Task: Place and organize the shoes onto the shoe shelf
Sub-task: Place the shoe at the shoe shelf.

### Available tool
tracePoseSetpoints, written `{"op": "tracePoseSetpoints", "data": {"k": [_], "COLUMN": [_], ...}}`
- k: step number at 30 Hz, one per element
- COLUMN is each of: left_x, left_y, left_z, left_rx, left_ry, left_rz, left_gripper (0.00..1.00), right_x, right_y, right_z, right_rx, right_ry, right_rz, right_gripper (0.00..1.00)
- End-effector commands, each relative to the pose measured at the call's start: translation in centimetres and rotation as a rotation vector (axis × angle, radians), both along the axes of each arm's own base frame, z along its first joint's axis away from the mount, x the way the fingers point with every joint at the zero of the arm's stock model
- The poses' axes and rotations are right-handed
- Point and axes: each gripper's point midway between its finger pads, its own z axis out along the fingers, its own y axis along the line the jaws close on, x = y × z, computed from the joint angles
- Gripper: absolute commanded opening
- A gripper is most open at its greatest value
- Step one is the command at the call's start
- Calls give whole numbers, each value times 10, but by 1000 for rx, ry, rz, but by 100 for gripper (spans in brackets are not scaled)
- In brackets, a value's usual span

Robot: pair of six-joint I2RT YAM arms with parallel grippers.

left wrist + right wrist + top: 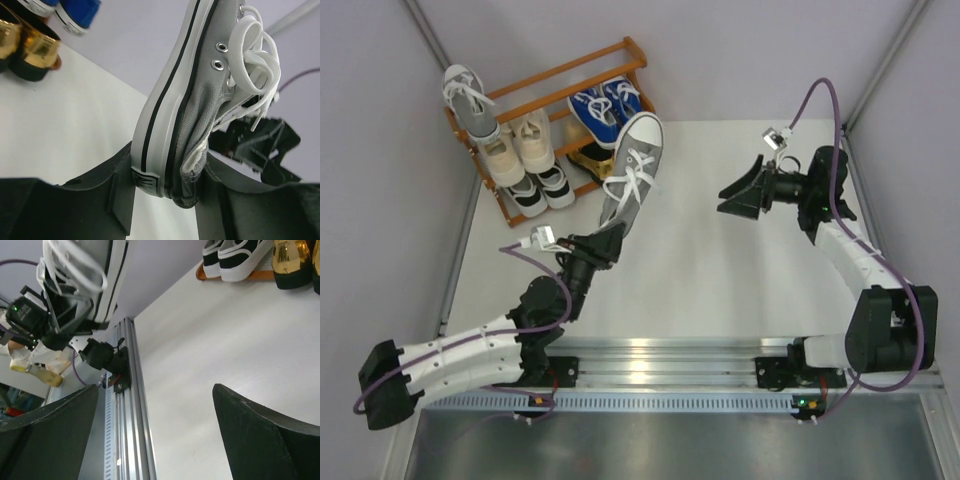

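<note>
Left gripper (603, 240): jaws clamped on grey sneaker (632, 168) heel, toe toward shelf (560, 82). Right gripper (740, 192): jaws wide, empty, above table (720, 290).

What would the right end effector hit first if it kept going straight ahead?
Most likely the grey sneaker held up by the left end effector, though depth is unclear and it might pass just beside it.

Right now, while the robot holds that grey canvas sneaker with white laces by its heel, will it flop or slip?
The grey canvas sneaker probably stays fairly stiff: its thick white rubber sole looks straight. The loose white laces would likely dangle and swing. Held only at the heel by the left gripper, it might pivot or tip.
</note>
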Motion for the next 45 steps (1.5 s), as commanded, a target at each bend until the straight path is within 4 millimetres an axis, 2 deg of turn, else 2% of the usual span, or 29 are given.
{"op": "tracePoseSetpoints", "data": {"k": [1, 2, 3, 4, 5, 6, 7, 9, 11, 12, 13, 15, 16, 18, 19, 20, 21, 22, 25, 26, 27, 33, 34, 35, 36, 38, 39, 45], "left_x": [19, 25, 29, 48, 57, 62, 78, 91, 105, 109, 122, 133, 147, 160, 171, 177, 179, 188, 205, 208, 216, 233, 237, 239, 242, 248, 252, 265], "left_y": [47, 48, 44, 55, 60, 62, 72, 86, 93, 98, 106, 116, 122, 137, 138, 145, 154, 157, 172, 175, 180, 198, 200, 201, 206, 205, 207, 206], "left_z": [78, 81, 96, 95, 99, 115, 114, 131, 132, 140, 133, 141, 133, 139, 130, 127, 135, 128, 128, 135, 129, 121, 111, 117, 115, 118, 113, 110], "left_rx": [-217, -215, -214, -204, -204, -211, -190, -216, -240, -291, -300, -388, -401, -477, -489, -516, -560, -558, -584, -596, -594, -666, -655, -677, -678, -691, -688, -699], "left_ry": [-110, -111, -136, -131, -135, -164, -163, -183, -172, -176, -158, -155, -137, -144, -124, -122, -150, -145, -139, -148, -133, -70, -29, -32, -28, -24, -8, 33], "left_rz": [187, 192, 157, 204, 221, 214, 262, 310, 352, 360, 405, 431, 457, 498, 515, 541, 556, 577, 625, 628, 645, 681, 692, 685, 693, 670, 675, 648], "left_gripper": [0, 0, 0, 0, 0, 0, 0, 0, 0, 0, 0, 0, 0, 0, 0, 0, 0, 0, 0, 0, 0, 0, 0, 0, 0, 0, 0, 0], "right_x": [-12, -12, -13, -15, -15, -16, -18, -13, -12, -11, -10, -8, -8, -7, -7, -6, -5, -5, -4, -3, -3, -2, -3, -2, -3, -3, -3, -4], "right_y": [-8, -11, -13, -14, -16, -16, -15, -26, -30, -32, -33, -37, -39, -43, -44, -47, -49, -51, -56, -58, -59, -62, -62, -63, -63, -63, -63, -63], "right_z": [-18, -22, -23, -28, -29, -31, -33, -38, -44, -45, -47, -49, -49, -49, -48, -48, -48, -49, -51, -51, -52, -53, -53, -54, -53, -53, -53, -52], "right_rx": [-37, -37, -36, -35, -36, -36, -35, -38, -37, -36, -34, -34, -34, -36, -38, -39, -39, -39, -37, -37, -37, -38, -38, -38, -38, -38, -38, -37], "right_ry": [-61, -56, -53, -44, -46, -45, -40, -39, -24, -16, -7, -4, -3, -7, -15, -19, -19, -19, -11, -9, -9, -9, -9, -7, -10, -12, -12, -14], "right_rz": [15, 9, 11, 12, 9, 13, 19, -16, -23, -26, -25, -35, -38, -51, -57, -68, -74, -79, -91, -97, -101, -108, -110, -111, -110, -112, -110, -109], "right_gripper": [97, 97, 97, 97, 97, 98, 98, 98, 98, 98, 98, 98, 98, 98, 98, 98, 98, 98, 98, 98, 98, 98, 98, 98, 98, 98, 98, 98]}}
